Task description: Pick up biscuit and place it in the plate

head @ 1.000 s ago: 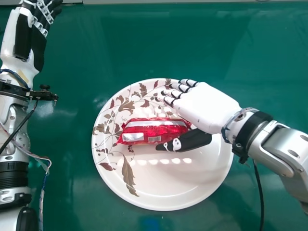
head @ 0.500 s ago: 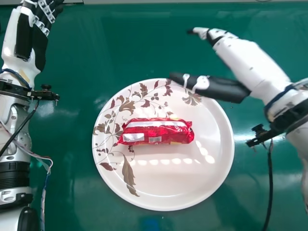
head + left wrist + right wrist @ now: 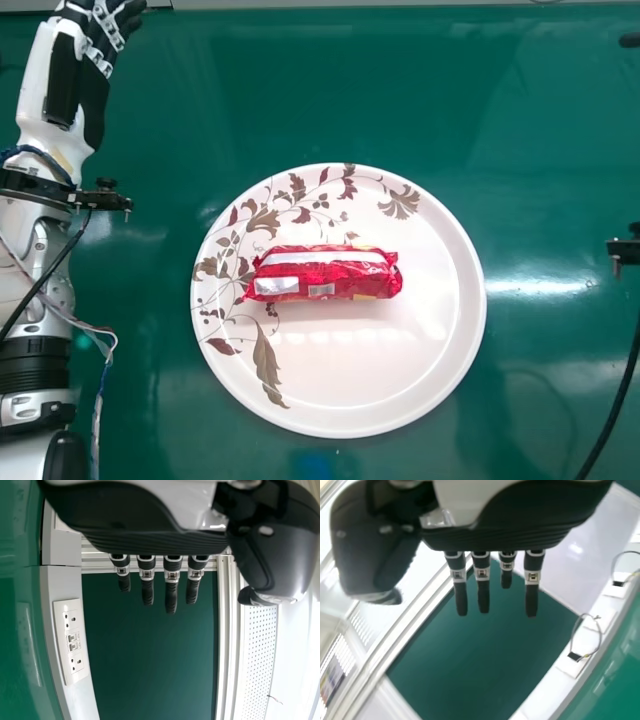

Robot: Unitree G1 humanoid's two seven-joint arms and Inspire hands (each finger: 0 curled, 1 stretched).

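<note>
Head view shows biscuit (image 3: pixel 325 274) on plate (image 3: pixel 360 385); left wrist view, sockets (image 3: pixel 71 641).

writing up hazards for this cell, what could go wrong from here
The biscuit packet already lies in the plate, so another grasp might only knock it askew. The plate looks glossy, so a brush from the right hand could slide the packet. A cable hangs by the right arm and might snag if that arm swings back over the table.
</note>
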